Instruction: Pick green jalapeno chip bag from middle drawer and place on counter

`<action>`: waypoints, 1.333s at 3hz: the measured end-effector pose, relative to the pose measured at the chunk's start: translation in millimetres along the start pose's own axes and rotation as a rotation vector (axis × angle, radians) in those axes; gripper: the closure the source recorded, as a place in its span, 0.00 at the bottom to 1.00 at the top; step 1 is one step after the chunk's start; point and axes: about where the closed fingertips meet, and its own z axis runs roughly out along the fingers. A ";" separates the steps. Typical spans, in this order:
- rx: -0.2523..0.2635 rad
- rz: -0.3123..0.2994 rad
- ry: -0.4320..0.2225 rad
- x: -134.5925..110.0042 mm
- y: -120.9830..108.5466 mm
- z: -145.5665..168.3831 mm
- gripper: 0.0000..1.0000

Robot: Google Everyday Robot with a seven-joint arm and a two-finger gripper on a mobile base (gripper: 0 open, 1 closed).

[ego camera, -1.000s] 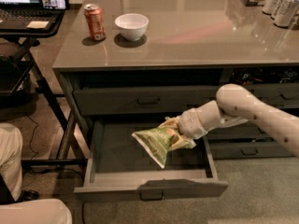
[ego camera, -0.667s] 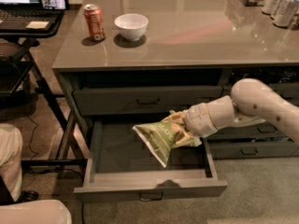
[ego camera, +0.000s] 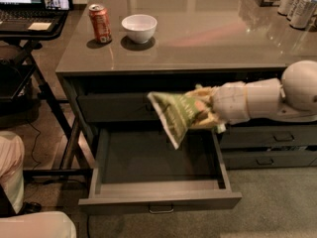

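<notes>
The green jalapeno chip bag [ego camera: 178,115] hangs in the air in front of the upper drawer front, above the open middle drawer [ego camera: 158,201], below the counter's edge. My gripper [ego camera: 208,113] is shut on the bag's right end, coming in from the right on the white arm [ego camera: 267,99]. The drawer's grey interior is bare beneath the bag. The glossy grey-taupe counter [ego camera: 198,38] stretches above.
A red soda can [ego camera: 100,23] and a white bowl [ego camera: 139,28] stand on the counter's left part. Cans and a pack [ego camera: 290,1] stand at its back right. A black laptop desk [ego camera: 29,19] is at the left. Narrower drawers [ego camera: 270,143] lie right.
My gripper has lifted the chip bag up out of the middle drawer, from just above its floor to the level of the upper drawer front. The arm has risen with it.
</notes>
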 end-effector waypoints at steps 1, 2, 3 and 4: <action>0.153 0.017 -0.013 -13.0 -55.9 -20.5 1.00; 0.326 0.048 0.012 -22.6 -111.5 -37.4 1.00; 0.326 0.048 0.012 -22.6 -111.5 -37.4 1.00; 0.337 0.057 0.018 -21.2 -115.8 -34.0 1.00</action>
